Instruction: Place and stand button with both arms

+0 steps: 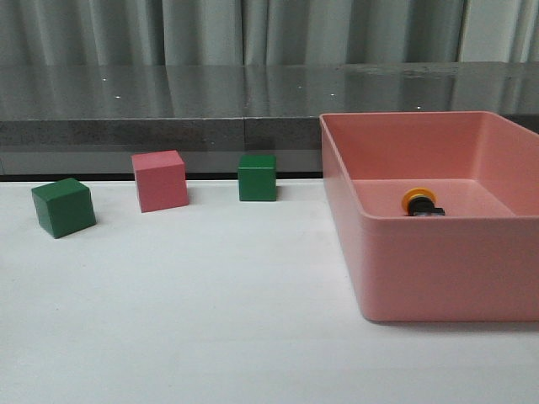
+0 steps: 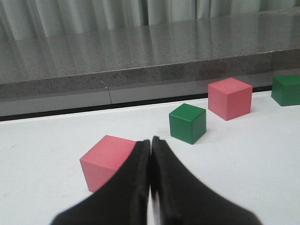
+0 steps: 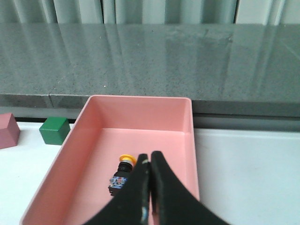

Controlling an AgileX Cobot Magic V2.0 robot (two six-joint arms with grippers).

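Sitting on its side inside the pink bin (image 1: 438, 278), the button (image 1: 418, 203) rests on the bin floor, yellow-orange cap toward the back wall, base toward the front wall. It's not upright.

Left to right, all relative to the bin in the front view:
- green cube (image 1: 63, 207): far left of the bin, well apart from it, on the white table (image 1: 210, 320)
- pink cube (image 1: 159, 180): left of the bin, between the two green ones
- second green cube (image 1: 257, 177): nearest to the bin's left wall, not touching it
- the bin itself takes the right side, and only the button is in it

Neither arm shows in the front view.

Left gripper (image 2: 150, 178): jaws pressed together, nothing between them. It hangs over the table with another pink cube (image 2: 107, 160) just behind the fingertips, well left of the bin.

Right gripper (image 3: 150, 187): jaws closed tip to tip, holding nothing. It sits above the bin's near end, and the button lies beyond the fingertips, partly hidden by them; they're well clear of it, not touching.
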